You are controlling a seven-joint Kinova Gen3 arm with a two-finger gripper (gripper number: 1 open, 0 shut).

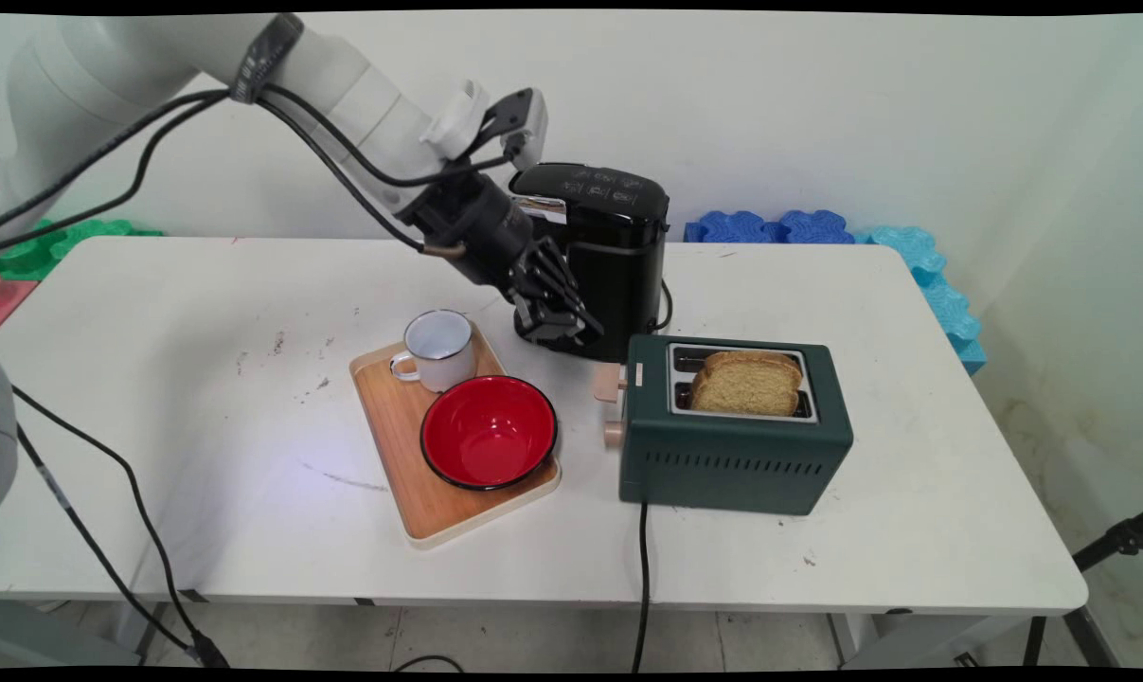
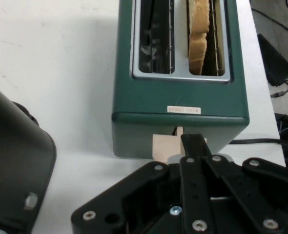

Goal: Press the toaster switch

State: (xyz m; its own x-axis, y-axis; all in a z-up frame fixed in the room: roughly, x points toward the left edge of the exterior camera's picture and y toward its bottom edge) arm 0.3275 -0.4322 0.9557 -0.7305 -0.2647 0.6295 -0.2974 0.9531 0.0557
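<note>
Matt green toaster (image 2: 180,100) — metal-rimmed slots; wooden tray (image 1: 396,431); glossy bowl (image 1: 488,431).

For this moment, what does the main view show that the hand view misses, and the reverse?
Only the main view shows the wooden tray carrying a white enamel mug and red bowl. Only the hand view shows up close the black gripper shut, right at the toaster's beige lever. Both show the dark green toaster with bread slices and the black coffee machine.
</note>
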